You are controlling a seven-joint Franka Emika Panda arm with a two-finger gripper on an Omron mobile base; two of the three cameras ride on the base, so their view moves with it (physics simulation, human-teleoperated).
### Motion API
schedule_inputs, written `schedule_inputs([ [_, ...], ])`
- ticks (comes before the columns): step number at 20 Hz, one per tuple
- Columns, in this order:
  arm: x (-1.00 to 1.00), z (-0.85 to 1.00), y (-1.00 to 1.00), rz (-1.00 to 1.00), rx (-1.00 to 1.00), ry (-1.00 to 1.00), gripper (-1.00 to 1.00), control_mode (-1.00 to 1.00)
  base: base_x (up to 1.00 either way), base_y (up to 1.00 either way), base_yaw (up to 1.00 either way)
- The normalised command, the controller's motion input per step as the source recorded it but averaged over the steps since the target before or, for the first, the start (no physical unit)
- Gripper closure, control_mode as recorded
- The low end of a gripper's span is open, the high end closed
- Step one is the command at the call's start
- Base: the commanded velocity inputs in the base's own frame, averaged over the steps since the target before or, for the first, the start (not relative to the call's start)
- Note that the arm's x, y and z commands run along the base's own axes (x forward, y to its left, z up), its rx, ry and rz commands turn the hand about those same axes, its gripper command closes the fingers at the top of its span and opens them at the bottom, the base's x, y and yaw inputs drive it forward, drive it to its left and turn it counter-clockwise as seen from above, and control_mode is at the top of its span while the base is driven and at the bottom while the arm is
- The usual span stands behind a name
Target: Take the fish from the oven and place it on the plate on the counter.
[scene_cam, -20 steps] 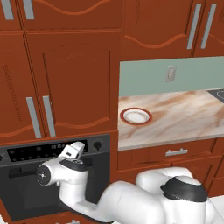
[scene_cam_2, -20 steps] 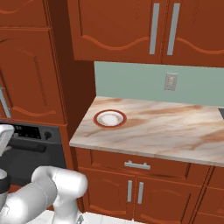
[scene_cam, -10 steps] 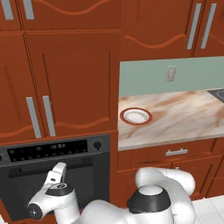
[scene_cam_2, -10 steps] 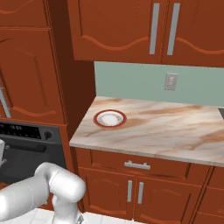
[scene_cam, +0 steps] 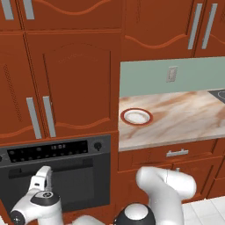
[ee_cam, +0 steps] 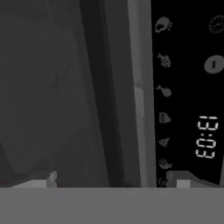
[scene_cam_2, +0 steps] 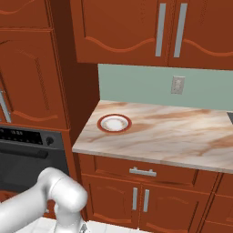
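Note:
The black oven (scene_cam: 57,176) sits low on the left with its dark glass door shut, and the fish is hidden. My gripper (scene_cam: 43,172) hovers just in front of the door, near the left part of the bar handle (scene_cam: 26,171). In the hand view, which is rolled sideways, the gripper (ee_cam: 111,181) is open, with the handle (ee_cam: 136,100) running between its fingertips (ee_cam: 43,179) and nothing held. The control panel's clock (ee_cam: 205,136) lies to the right. The white plate (scene_cam: 136,117) with a red-brown rim rests bare on the marbled counter (scene_cam: 184,118), near its left end.
Red-brown cabinet doors (scene_cam: 70,83) rise above the oven and over the counter. Drawers with silver handles (scene_cam_2: 142,172) sit under the counter. The plate (scene_cam_2: 114,123) lies by the tall cabinet's side wall. A wall socket (scene_cam_2: 177,84) is on the green backsplash.
The arm has swung down and to the left, carrying the hand from beside the control panel to the door handle. The gripper has stayed open. The plate and the base have not moved.

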Motion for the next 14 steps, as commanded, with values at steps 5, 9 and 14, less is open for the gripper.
schedule_inputs([
  [5,0.24,-0.29,0.00,0.15,-0.02,0.03,-1.00,-1.00,0.00,0.00,0.00],
  [9,0.39,-0.25,-0.08,0.28,0.00,0.07,-1.00,-1.00,0.00,0.00,0.00],
  [14,0.56,-0.19,-0.04,0.32,0.00,0.08,-1.00,-1.00,0.00,0.00,0.00],
])
